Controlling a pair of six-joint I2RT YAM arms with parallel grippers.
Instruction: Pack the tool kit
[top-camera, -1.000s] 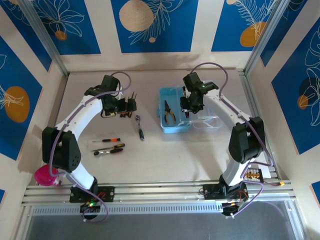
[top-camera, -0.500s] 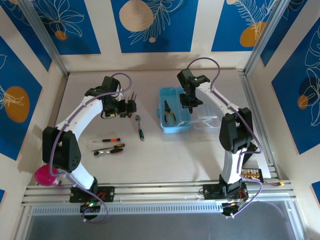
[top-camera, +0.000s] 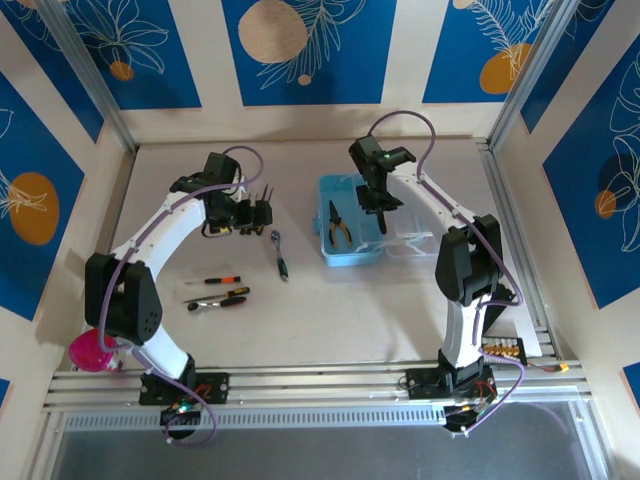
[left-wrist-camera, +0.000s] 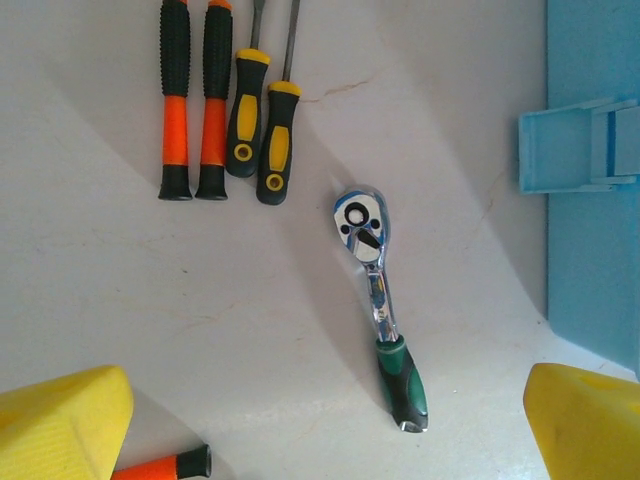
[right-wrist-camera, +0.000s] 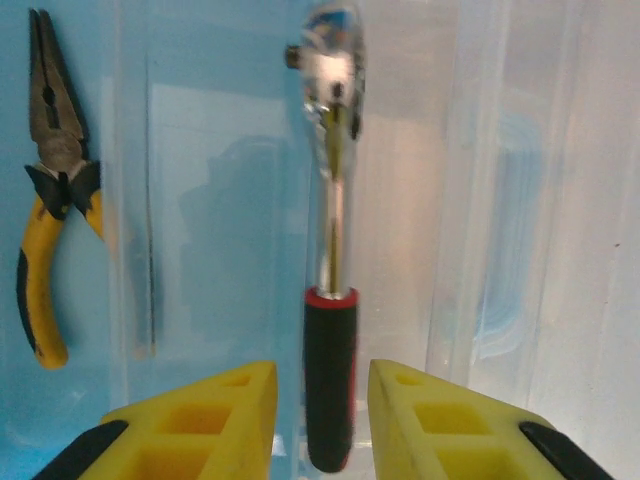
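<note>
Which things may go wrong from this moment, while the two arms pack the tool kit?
1. The right gripper stands slightly open, close around the red-handled ratchet; lifting off may drag it across the case.
2. The open left gripper hovers above the green-handled ratchet; going down, one fingertip may hit the orange-handled tool beside it.

Lighting's bright and even, coming from overhead, so the counter (top-camera: 330, 310) looks pale and kinda washed out. In the left wrist view, soft wedge-shaped shadows fall across it. The wrench (right-wrist-camera: 332, 230) has blown-out glare on its blurry chrome head, and the clear lid (right-wrist-camera: 540, 200) gives milky reflections.
</note>
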